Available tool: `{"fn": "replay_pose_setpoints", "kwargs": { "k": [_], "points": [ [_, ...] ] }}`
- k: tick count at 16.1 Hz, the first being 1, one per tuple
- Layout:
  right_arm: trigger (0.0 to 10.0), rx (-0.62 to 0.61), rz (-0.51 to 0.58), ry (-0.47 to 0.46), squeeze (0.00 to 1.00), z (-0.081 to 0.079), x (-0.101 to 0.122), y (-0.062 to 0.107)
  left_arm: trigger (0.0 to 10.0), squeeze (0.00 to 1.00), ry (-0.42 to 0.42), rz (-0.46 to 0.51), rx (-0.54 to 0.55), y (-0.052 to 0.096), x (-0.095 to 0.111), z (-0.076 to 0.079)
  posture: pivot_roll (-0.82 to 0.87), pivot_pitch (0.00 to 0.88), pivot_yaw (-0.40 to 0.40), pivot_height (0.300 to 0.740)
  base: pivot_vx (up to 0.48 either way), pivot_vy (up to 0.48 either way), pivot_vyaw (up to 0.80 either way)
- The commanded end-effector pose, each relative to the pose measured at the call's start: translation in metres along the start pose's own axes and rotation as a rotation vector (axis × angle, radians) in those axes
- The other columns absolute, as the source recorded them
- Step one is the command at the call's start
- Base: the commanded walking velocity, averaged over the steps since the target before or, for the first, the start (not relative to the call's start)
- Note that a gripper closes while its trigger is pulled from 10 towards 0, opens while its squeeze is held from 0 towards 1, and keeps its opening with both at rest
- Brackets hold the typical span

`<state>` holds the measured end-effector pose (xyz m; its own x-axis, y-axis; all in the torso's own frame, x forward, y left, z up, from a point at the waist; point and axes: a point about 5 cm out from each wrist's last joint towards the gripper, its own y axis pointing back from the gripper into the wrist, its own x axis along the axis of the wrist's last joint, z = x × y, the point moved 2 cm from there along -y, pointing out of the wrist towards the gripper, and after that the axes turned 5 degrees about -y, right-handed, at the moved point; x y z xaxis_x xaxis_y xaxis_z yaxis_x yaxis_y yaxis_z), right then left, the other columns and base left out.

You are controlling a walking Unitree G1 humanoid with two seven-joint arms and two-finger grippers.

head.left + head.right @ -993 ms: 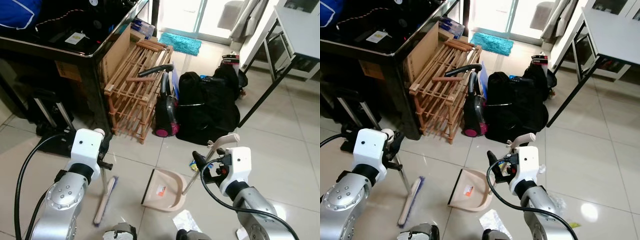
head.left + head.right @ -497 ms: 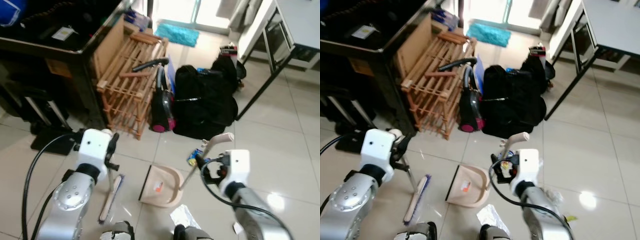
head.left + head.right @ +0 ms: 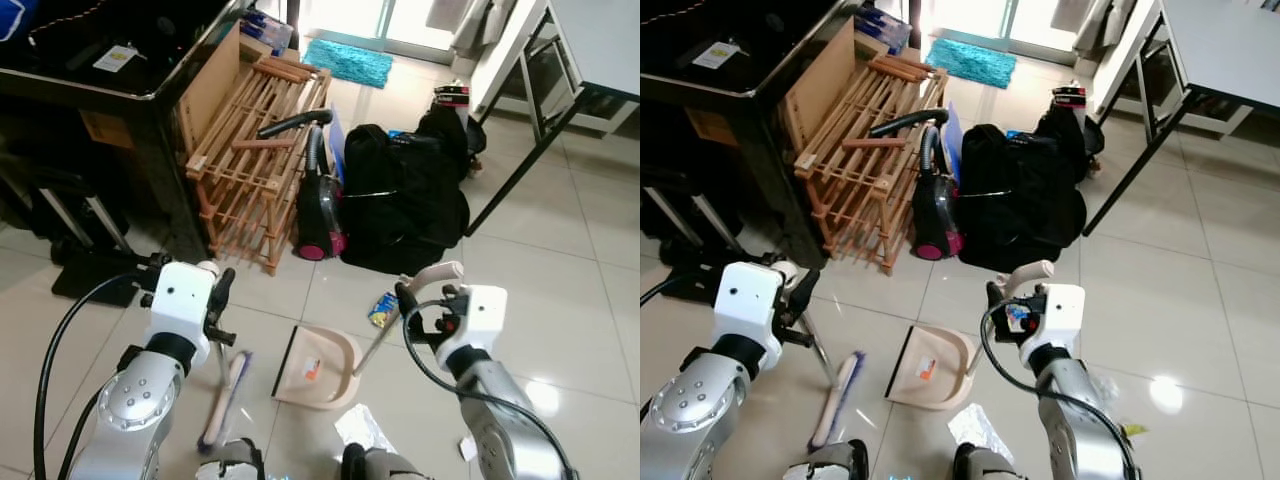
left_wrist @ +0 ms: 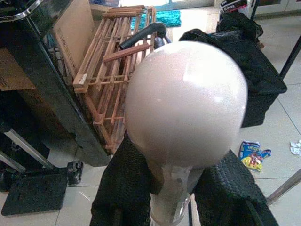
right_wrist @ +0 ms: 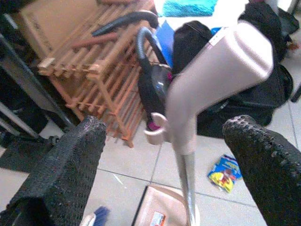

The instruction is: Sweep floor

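Observation:
A broom with a pink-and-blue head rests on the tiled floor at my left. My left gripper is shut on the broom's thin upright handle just under its round pink knob. To its right a beige dustpan lies flat on the tiles. The dustpan's long handle rises between the wide-apart fingers of my open right gripper. Litter lies around: a blue and yellow snack wrapper, a crumpled white paper and a small white scrap.
Ahead stand a wooden rack, a black and pink vacuum cleaner and a black bag. A dark table is at the left and a white table's black leg at the right. Open tiles lie to the right.
The whole view has swung and shifted, so the camera moved. Both grippers stay at their handles, and the broom and dustpan lie about where they were.

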<state>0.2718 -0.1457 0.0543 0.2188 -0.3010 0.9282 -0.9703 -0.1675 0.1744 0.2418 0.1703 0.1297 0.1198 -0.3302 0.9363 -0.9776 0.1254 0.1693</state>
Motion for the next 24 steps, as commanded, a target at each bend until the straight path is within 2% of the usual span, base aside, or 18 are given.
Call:
{"fn": "replay_pose_setpoints", "kwargs": {
  "k": [1, 2, 5, 9, 17, 20, 24],
  "points": [
    [10.0, -0.028, 0.001, -0.02, 0.52, 0.006, -0.004, -0.002, 10.0, 0.0, -0.003, 0.014, 0.017, 0.001, 0.005, -0.002, 0.1, 0.209, -0.106, 0.74, 0.0, 0.0, 0.0],
    [10.0, -0.029, 0.008, -0.018, 0.0, 0.004, -0.005, -0.005, 10.0, 0.0, -0.002, 0.013, 0.02, 0.002, 0.006, -0.003, 0.1, 0.213, -0.106, 0.74, 0.0, 0.0, 0.0],
    [10.0, -0.069, 0.032, 0.026, 0.0, 0.006, -0.005, -0.01, 10.0, 0.0, 0.001, 0.005, 0.021, 0.006, 0.004, -0.004, 0.11, 0.222, -0.109, 0.74, 0.0, 0.0, 0.0],
    [10.0, -0.092, 0.056, 0.003, 0.0, 0.006, -0.009, -0.013, 10.0, 0.0, 0.008, -0.004, 0.027, 0.01, 0.003, -0.003, 0.11, 0.223, -0.116, 0.74, 0.0, 0.0, 0.0],
    [10.0, -0.071, 0.15, -0.031, 0.0, -0.004, -0.007, -0.036, 10.0, 0.0, 0.009, -0.003, 0.048, 0.019, 0.006, -0.005, 0.18, 0.248, -0.13, 0.74, 0.0, 0.0, 0.0],
    [10.0, -0.105, 0.156, -0.046, 0.0, 0.001, -0.007, -0.042, 10.0, 0.0, 0.004, -0.008, 0.045, 0.024, 0.008, -0.005, 0.21, 0.256, -0.125, 0.74, 0.0, 0.0, 0.0],
    [10.0, -0.204, 0.168, -0.096, 0.0, 0.016, -0.004, -0.049, 10.0, 0.0, -0.022, -0.009, 0.031, 0.024, 0.009, -0.01, 0.22, 0.249, -0.099, 0.74, 0.0, 0.0, 0.0]
  ]
}}
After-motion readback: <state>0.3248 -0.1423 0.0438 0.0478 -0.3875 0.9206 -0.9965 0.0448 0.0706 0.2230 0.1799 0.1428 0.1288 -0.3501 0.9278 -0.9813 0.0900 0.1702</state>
